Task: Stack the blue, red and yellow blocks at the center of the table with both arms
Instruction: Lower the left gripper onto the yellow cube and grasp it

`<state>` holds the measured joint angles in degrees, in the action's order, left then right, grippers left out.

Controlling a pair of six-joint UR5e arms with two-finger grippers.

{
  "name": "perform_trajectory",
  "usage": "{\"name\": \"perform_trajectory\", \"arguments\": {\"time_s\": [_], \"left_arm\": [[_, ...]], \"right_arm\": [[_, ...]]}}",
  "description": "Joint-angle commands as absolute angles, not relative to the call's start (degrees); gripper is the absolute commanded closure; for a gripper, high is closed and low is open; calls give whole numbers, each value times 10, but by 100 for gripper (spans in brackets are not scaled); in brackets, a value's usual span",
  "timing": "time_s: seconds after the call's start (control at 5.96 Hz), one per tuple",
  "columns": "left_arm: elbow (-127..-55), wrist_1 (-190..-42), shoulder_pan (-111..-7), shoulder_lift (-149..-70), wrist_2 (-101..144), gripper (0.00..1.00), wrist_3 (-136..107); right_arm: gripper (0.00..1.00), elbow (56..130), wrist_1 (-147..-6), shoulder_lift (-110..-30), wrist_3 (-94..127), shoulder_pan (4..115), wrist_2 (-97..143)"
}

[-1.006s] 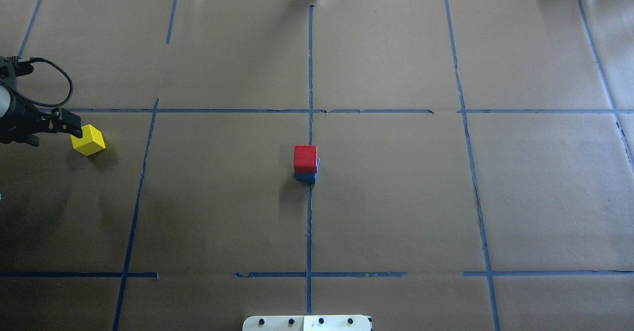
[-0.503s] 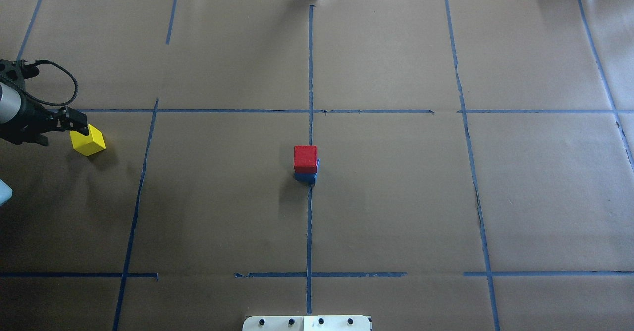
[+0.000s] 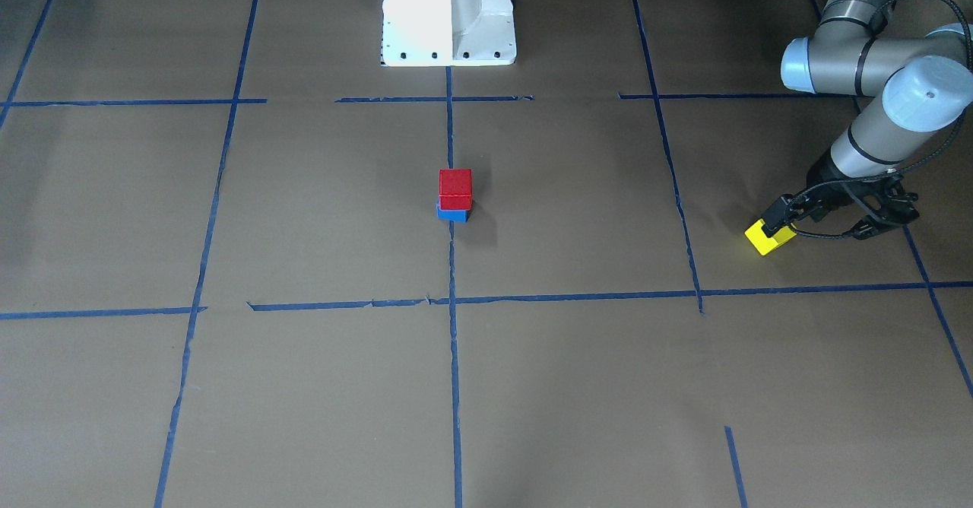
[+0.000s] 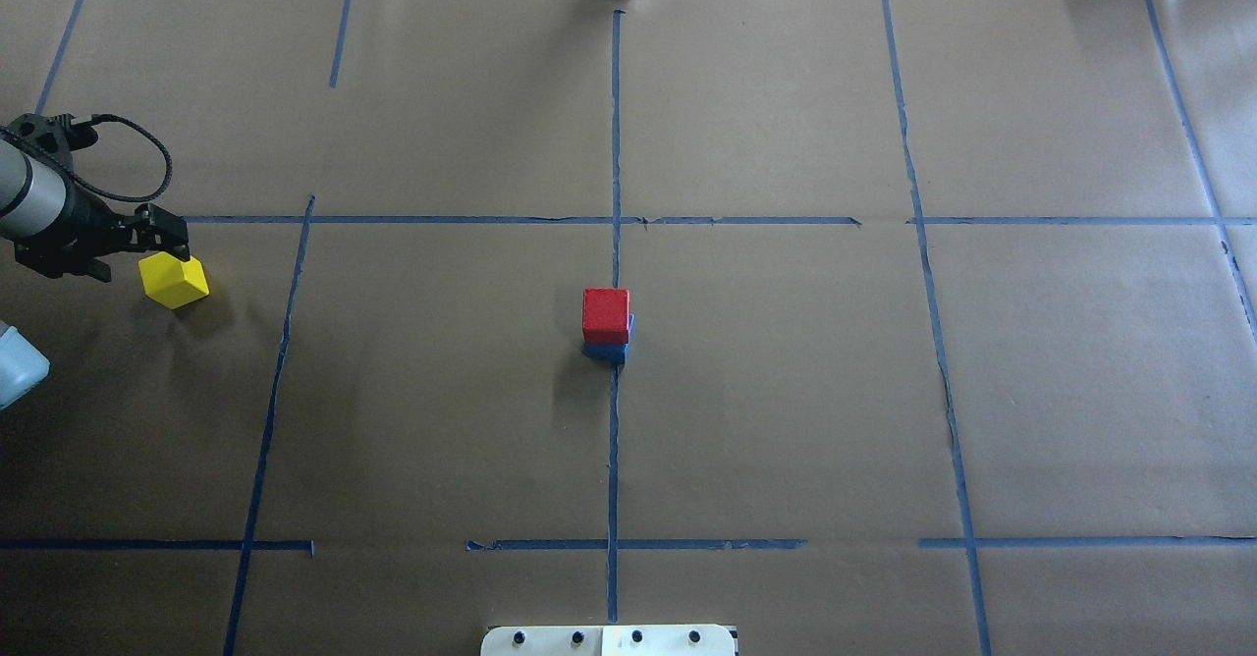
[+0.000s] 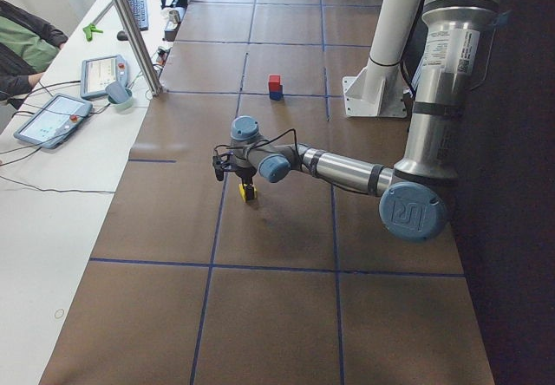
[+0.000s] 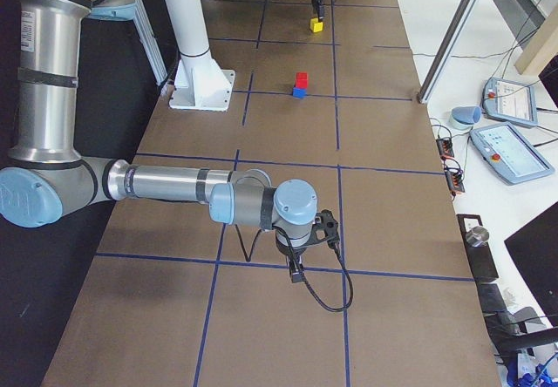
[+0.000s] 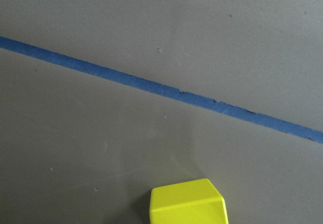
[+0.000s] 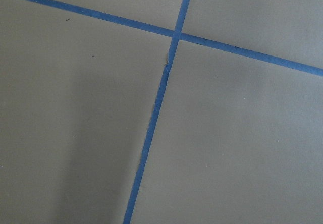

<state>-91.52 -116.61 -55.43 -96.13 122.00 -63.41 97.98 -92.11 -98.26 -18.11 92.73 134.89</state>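
The red block (image 4: 605, 312) sits on the blue block (image 4: 607, 350) at the table's centre, slightly offset. The yellow block (image 4: 175, 280) lies alone at the far left. My left gripper (image 4: 165, 236) hovers just above it and a little to its far side, with the jaws looking open and empty. In the front-facing view a fingertip (image 3: 777, 216) overlaps the yellow block's (image 3: 768, 239) top. The left wrist view shows the yellow block (image 7: 186, 204) at the bottom edge, with no fingers visible. My right gripper (image 6: 296, 269) hangs low over bare paper, seen only in the exterior right view, with its jaws open.
Brown paper with a blue tape grid (image 4: 614, 219) covers the table. The robot's white base (image 3: 448, 14) stands at the near middle edge. A side bench holds tablets (image 5: 52, 116), a seated person and a metal post (image 5: 134, 29).
My left gripper has come down over the yellow block. The yellow block and the red-blue stack have not moved.
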Motion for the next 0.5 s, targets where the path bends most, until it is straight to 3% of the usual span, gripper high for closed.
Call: {"name": "perform_trajectory", "arguments": {"time_s": [0.0,0.34], "left_arm": [[-871,-1206,-552,-969,1220,0,-641],[-872,-1208,-534,-978,1220,3,-657]], "right_arm": [[0,979,-921,-983,-182,927,1349],[0,979,-921,-983,-182,927,1348]]}}
